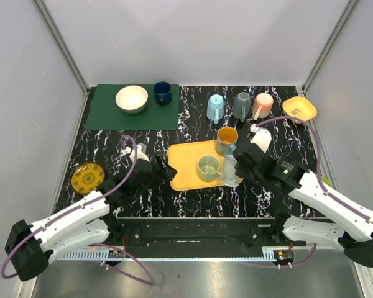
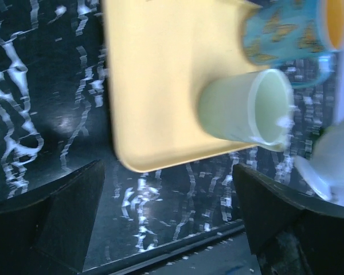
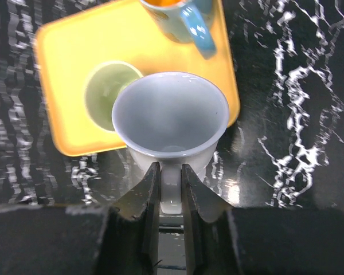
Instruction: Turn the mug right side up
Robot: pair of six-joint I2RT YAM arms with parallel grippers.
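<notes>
My right gripper [image 3: 170, 172] is shut on the handle of a pale grey-white mug [image 3: 171, 117]. The mug is held upright, its mouth facing up, just off the near right corner of the yellow tray [image 1: 185, 162]. In the top view the mug [image 1: 230, 170] sits at the tray's right edge in front of my right gripper [image 1: 241, 167]. My left gripper [image 1: 156, 174] is open and empty, left of the tray, low over the marble table. In the left wrist view the mug's rim [image 2: 315, 175] shows at the right edge.
On the tray stand a green cup [image 1: 208, 167] and a butterfly-patterned mug with an orange inside [image 1: 227, 140]. Behind are three inverted mugs [image 1: 241, 105], an orange bowl [image 1: 299, 108], a green mat [image 1: 105, 112] with a white bowl and a navy mug, and a yellow plate [image 1: 87, 177].
</notes>
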